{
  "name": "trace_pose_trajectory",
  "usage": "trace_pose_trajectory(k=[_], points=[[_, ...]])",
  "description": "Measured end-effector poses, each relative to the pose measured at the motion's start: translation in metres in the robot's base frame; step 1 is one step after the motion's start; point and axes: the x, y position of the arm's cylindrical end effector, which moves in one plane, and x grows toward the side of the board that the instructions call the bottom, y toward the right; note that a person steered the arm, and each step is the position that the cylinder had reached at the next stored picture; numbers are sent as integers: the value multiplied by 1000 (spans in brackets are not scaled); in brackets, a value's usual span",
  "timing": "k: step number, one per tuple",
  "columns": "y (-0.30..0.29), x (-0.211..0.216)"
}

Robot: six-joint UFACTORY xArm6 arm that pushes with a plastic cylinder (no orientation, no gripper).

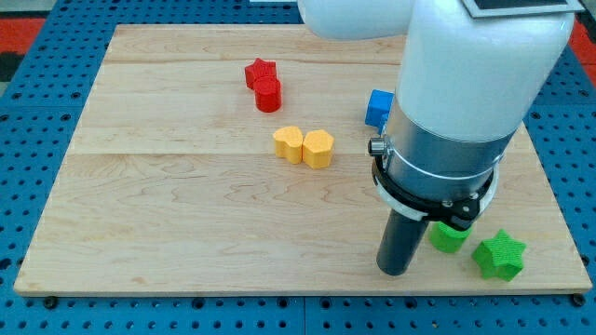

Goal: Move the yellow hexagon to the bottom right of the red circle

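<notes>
The yellow hexagon [318, 148] lies near the board's middle, touching a yellow heart-like block [289, 143] on its left. The red circle [268, 94] lies up and to the left of them, touching a red star [261, 72] just above it. My tip [395, 271] rests on the board near the bottom edge, well below and to the right of the yellow hexagon, apart from every yellow and red block.
A blue block [378, 108] sits at the right, partly hidden by the arm. A green block [450, 236] lies just right of the tip and a green star [500, 255] further right. The wooden board [168, 214] ends close below the tip.
</notes>
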Motion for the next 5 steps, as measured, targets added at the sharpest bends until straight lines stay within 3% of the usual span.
trace_pose_trajectory(k=[3,5], points=[[3,-10],[-18,-74]])
